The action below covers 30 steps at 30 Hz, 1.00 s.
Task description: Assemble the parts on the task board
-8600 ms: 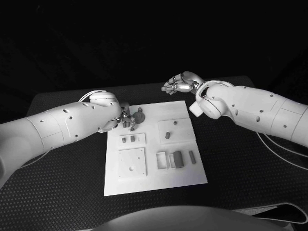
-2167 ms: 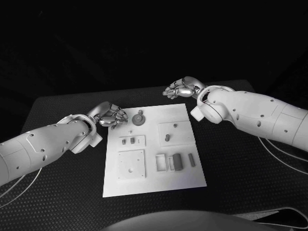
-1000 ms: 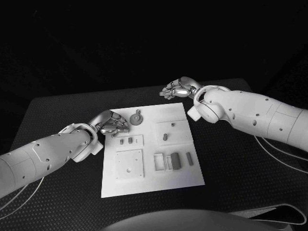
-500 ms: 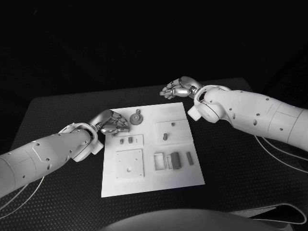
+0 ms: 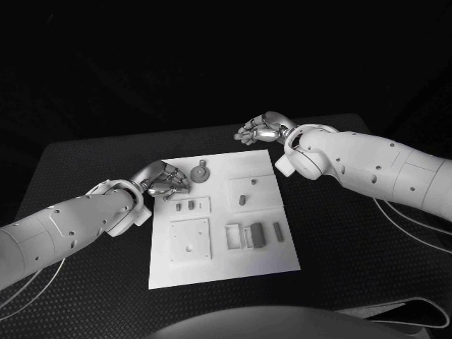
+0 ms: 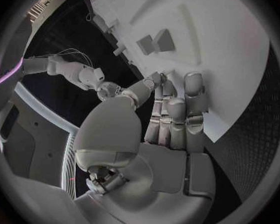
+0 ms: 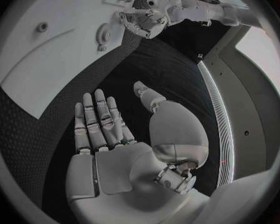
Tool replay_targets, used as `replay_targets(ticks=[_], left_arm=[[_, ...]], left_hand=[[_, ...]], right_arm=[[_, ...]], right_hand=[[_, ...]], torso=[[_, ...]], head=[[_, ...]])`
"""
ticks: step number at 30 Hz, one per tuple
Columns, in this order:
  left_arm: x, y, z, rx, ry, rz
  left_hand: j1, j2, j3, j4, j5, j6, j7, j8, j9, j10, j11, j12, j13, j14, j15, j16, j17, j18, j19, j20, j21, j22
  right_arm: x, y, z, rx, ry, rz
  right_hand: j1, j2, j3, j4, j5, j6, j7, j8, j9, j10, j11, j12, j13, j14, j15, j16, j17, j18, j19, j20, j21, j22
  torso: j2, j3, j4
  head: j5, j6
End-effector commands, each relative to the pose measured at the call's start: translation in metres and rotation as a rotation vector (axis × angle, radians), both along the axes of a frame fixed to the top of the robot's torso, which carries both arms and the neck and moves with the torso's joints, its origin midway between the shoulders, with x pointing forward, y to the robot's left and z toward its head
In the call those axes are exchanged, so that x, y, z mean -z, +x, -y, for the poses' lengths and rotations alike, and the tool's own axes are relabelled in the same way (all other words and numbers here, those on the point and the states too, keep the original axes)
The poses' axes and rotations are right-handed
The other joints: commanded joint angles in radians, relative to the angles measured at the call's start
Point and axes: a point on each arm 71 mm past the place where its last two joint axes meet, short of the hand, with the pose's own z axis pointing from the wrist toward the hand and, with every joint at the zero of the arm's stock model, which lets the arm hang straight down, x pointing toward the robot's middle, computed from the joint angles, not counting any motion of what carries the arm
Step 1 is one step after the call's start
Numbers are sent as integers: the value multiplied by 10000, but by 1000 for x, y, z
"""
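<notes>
The white task board lies in the middle of the black table. A round toothed part sits near its far left corner. Small grey parts and a row of blocks lie further in. My left hand is at the board's left edge beside the toothed part. It holds nothing, and its curled fingers reach onto the board. My right hand hovers beyond the far right corner. Its palm is flat, fingers spread, empty, off the board.
A raised square plate sits at the board's near left, another with a slot at the right. The black table mat stretches wide on both sides. The right wrist view shows the toothed part and my left hand.
My left hand has turned beside the toothed part at the board's left edge. Over the last second nothing moved. The right hand kept its place.
</notes>
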Motion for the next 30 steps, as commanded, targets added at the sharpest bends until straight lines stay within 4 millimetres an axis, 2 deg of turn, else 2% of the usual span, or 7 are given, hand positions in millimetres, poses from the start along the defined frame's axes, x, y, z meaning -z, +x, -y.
replay_targets(ticks=[1, 24, 30], left_arm=[[1, -1, 2, 161, 30, -48], [2, -1, 0, 168, 195, -120], [2, -1, 0, 122, 184, -27]], left_hand=[[91, 35, -51, 17, -39, -10, -16, 11, 12, 46, 35, -37, -2, -3, -34, -9, -13, 1093, 24, 21, 45, 253], [123, 33, -49, 13, -36, -41, -24, -12, 11, 13, 62, -130, -9, -22, -7, -21, -18, 1107, -45, 45, 79, 250], [125, -3, -62, 16, -41, -90, 3, -42, 4, -25, 83, -190, -14, -31, 12, -22, -17, 1115, -72, 60, 100, 248]], right_arm=[[0, -1, -1, -156, 30, -12], [0, -1, -1, -155, 32, -10], [0, -1, -1, -155, 32, -9]], right_hand=[[-83, 14, 1, 56, -18, -41, 650, 66, -17, 55, -12, -41, -15, 80, 12, -63, 3, 62, 76, 20, -68, 13], [-84, 15, -1, 59, -18, -42, 650, 70, -22, 55, -13, -42, -15, 81, 11, -64, 3, 65, 80, 22, -80, 23], [-83, 15, -1, 59, -18, -42, 650, 72, -24, 56, -13, -42, -14, 81, 11, -65, 3, 66, 81, 22, -83, 25]], torso=[[2, -8, -1], [-1, 1, 7], [-6, -6, 11]], head=[[-6, -20], [-3, -27], [12, -23]])
